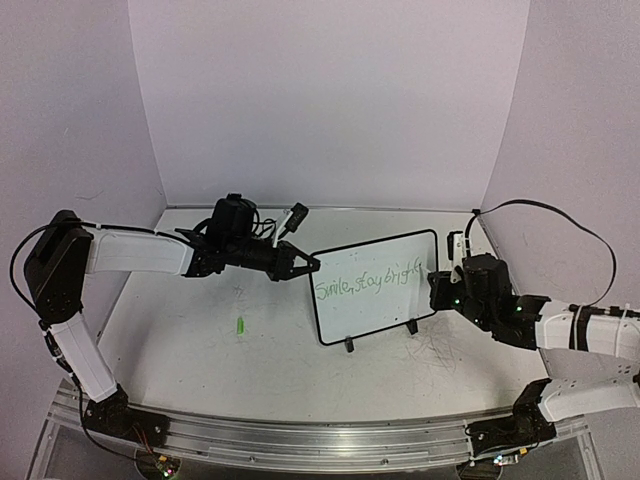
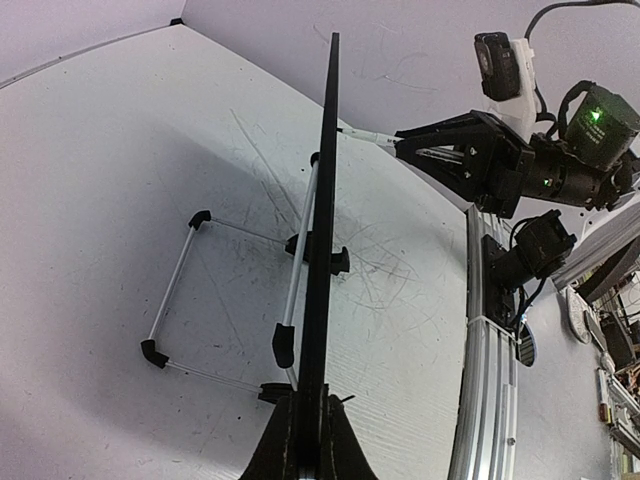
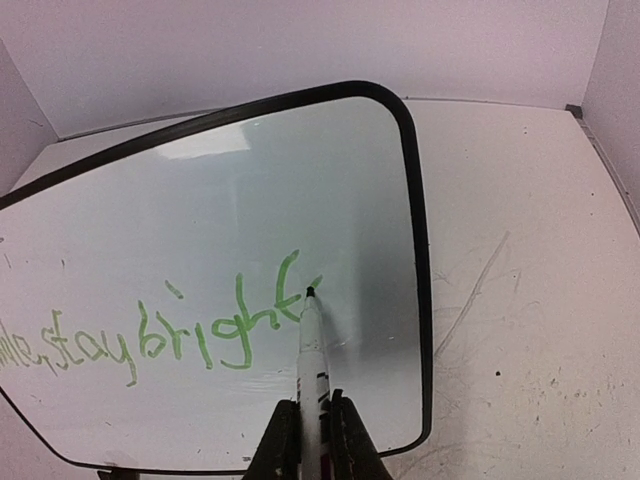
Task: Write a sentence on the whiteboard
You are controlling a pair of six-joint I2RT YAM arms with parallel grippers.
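Observation:
The whiteboard [image 1: 385,315] stands tilted on its black clip feet [image 1: 348,345] mid-table. The sentence [image 1: 365,283] runs across it in green cursive; the right wrist view shows its end, "stay bright" [image 3: 200,335]. My left gripper [image 1: 310,265] is shut on the board's left edge; from the left wrist the board [image 2: 325,200] is edge-on between the jaws of that gripper [image 2: 312,440]. My right gripper [image 3: 311,420] is shut on a white marker [image 3: 310,345], whose tip touches the whiteboard [image 3: 250,190] at the crossbar of the last "t".
A small green pen cap [image 1: 241,325] lies on the table left of the board. A wire stand [image 2: 180,290] props the board from behind. Faint grey scribbles [image 1: 435,350] mark the tabletop. The metal rail [image 1: 300,435] runs along the near edge.

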